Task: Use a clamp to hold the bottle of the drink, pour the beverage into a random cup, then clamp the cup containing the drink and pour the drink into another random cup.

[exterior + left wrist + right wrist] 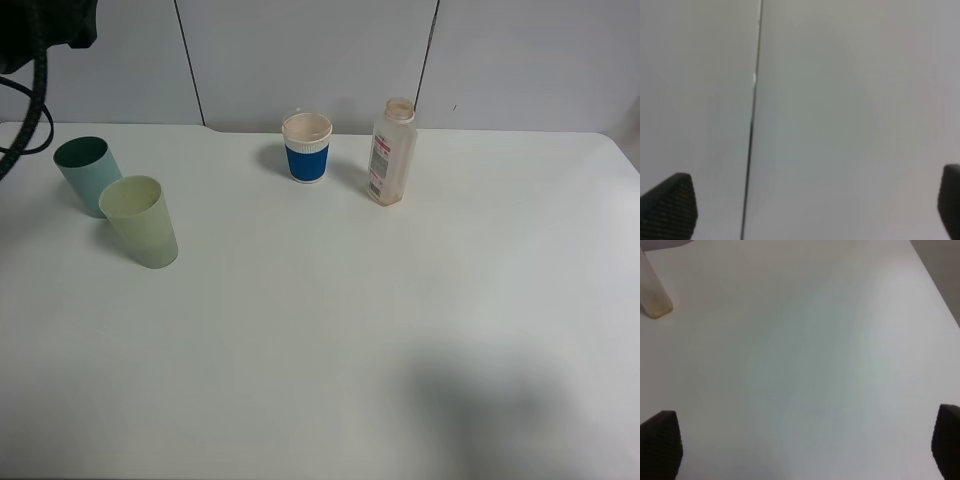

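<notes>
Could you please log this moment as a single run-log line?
left claw: open, empty | right claw: open, empty | bottle: upright, untouched | teal cup, yellow-green cup: upright

Most of the table (400,350) lay open across its front and right. The bottle (391,152) and the blue-sleeved paper cup (306,147) stood near each other at the back, a narrow gap between them. The teal cup (88,175) and pale yellow-green cup (141,221) crowded the left, nearly touching.
</notes>
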